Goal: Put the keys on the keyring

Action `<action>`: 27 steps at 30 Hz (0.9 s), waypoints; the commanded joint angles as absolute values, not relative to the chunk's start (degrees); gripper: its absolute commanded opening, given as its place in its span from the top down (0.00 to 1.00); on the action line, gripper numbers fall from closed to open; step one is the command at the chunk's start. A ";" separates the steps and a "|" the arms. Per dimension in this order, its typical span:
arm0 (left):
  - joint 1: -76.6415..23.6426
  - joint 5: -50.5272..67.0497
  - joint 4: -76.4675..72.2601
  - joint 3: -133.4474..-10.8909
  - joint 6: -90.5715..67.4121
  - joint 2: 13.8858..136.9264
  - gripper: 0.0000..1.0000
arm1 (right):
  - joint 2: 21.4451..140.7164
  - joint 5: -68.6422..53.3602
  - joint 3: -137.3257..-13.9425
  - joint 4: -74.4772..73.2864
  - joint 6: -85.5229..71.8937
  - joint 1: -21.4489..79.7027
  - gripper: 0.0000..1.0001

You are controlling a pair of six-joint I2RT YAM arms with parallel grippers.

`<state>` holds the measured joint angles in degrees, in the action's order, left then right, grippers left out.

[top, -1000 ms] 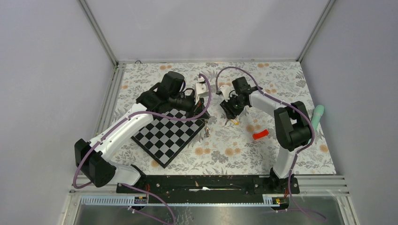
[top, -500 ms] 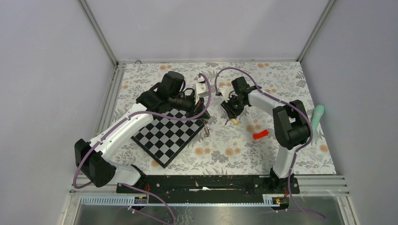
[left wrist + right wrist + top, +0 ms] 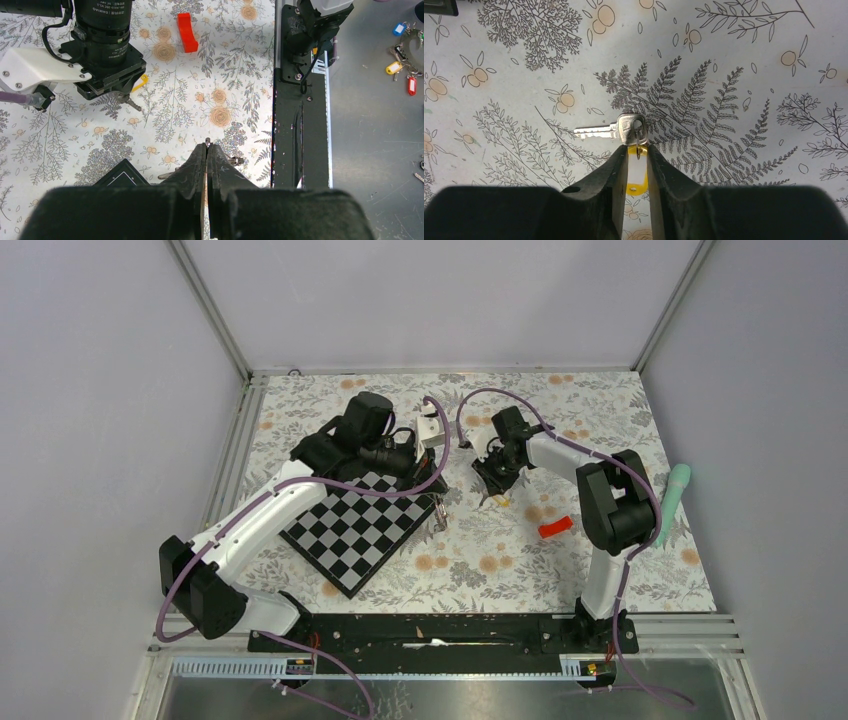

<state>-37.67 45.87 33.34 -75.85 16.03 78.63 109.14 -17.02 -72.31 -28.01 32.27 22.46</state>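
Right now the right claw (image 3: 636, 147) is closing its fingers around a yellow tag (image 3: 636, 176), and a silver key (image 3: 610, 130) is joined to that tag by a small ring (image 3: 638, 145) threaded through the hole in its head. The key is sitting just ahead of the fingertips, its squarish head nearest them and its toothed blade pointing off to the claw's left over the floral worktop (image 3: 749, 75); whether it is touching the surface cannot be told. Facing it, the left claw (image 3: 207, 146) is pressing its fingers together, with a sliver of metal peeking out at the tips and another metal bit (image 3: 235, 161) showing just beside its right finger; both are too small to identify. A chessboard (image 3: 355, 530) is lying under and behind the left claw, and a red block (image 3: 187, 32) is resting well beyond it, off past the right claw.
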 commanded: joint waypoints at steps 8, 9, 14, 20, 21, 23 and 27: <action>-37.35 47.90 30.32 -77.94 15.56 78.47 1.00 | 109.56 -16.26 -72.14 -29.05 33.59 22.68 0.80; -37.35 47.88 30.32 -77.88 15.56 78.46 1.00 | 109.51 -16.34 -72.16 -29.04 33.66 22.68 0.81; -37.35 47.78 30.30 -77.93 15.60 78.61 1.00 | 108.91 -15.97 -72.31 -28.95 33.85 22.64 0.85; -37.35 47.65 30.32 -77.93 15.63 78.45 1.00 | 109.02 -16.26 -72.48 -28.78 33.86 22.50 0.87; -37.35 47.64 30.32 -77.81 15.63 78.42 1.00 | 109.17 -16.22 -72.51 -28.70 33.87 22.50 0.87; -37.35 47.57 30.32 -77.82 15.64 78.40 1.00 | 109.37 -16.31 -72.59 -28.70 33.84 22.50 0.88; -37.35 47.45 30.31 -77.83 15.72 78.52 1.00 | 109.28 -16.69 -72.60 -28.73 33.93 22.42 0.95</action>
